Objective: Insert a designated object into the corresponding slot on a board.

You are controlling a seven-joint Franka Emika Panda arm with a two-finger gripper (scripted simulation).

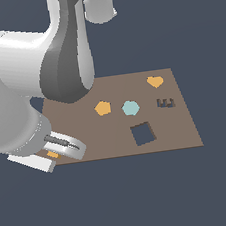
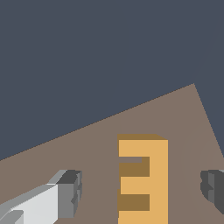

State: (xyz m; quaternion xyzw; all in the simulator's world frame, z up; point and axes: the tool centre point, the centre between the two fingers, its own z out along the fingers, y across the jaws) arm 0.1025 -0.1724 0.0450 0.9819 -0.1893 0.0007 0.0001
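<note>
Start at the exterior view's left: your gripper (image 1: 53, 152) sits low over the near left corner of the board (image 1: 182, 126), and a sliver of orange shows under it; that is the E (image 1: 52, 154), mostly hidden by the hand from this side. The wrist view settles it: the E (image 2: 142, 179) lies flat on the board (image 2: 183, 118) between the two fingers (image 2: 70, 192), with a clear gap to each; so the gripper (image 2: 142, 190) is spread wide and not touching it, and nothing is held yet.

Moving right across the board you pass an orange pentagon (image 1: 103, 108), then a teal hexagon (image 1: 130, 107), then the dark square hole (image 1: 143, 133); none of these is yours. Further right sits the slot (image 1: 165, 102), E-shaped and empty, with an orange heart (image 1: 155, 81) beyond it near the far edge.

So, as I judge it, only the approach is done; you are lined up for the grasp. Left to do: close on the E, lift it, carry it well across to the slot, match its turn to the recess, and lower it in; the slot looks a tight fit, so alignment will matter.
</note>
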